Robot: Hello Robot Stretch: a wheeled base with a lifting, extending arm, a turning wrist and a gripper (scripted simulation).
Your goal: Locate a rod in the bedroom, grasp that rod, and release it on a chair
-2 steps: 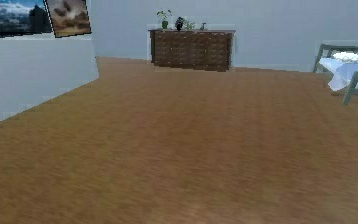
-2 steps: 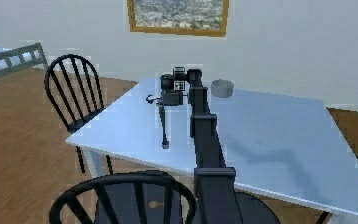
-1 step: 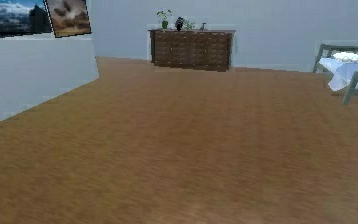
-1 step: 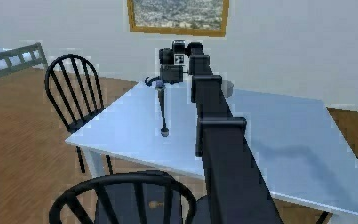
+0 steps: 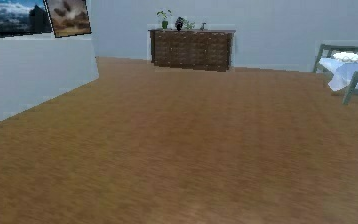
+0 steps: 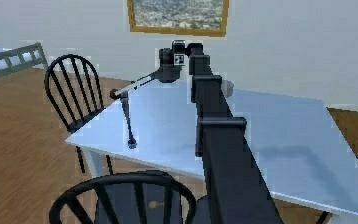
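Note:
My arm (image 6: 222, 130) reaches out over a pale blue table (image 6: 277, 125). At its far end are the white marker squares and the gripper (image 6: 118, 95), whose thin fingers point to the arm side view's left. A thin dark rod (image 6: 127, 122) runs down from the finger ends, and its lower tip shows against the tabletop. I cannot tell whether the tip rests on the table, so I cannot tell whether the gripper holds anything. A dark spindle-back chair (image 6: 72, 88) stands at the table's left side. A second dark chair (image 6: 127, 200) stands at the near edge.
A framed picture (image 6: 177, 12) hangs on the wall beyond the table, and a bed end (image 6: 12, 60) shows at far left. In the forward view, wood floor (image 5: 177, 150) leads to a dark dresser (image 5: 192, 48) bearing plants (image 5: 165, 18). There is a bed (image 5: 347, 70) at right and wall pictures (image 5: 37, 15) at left.

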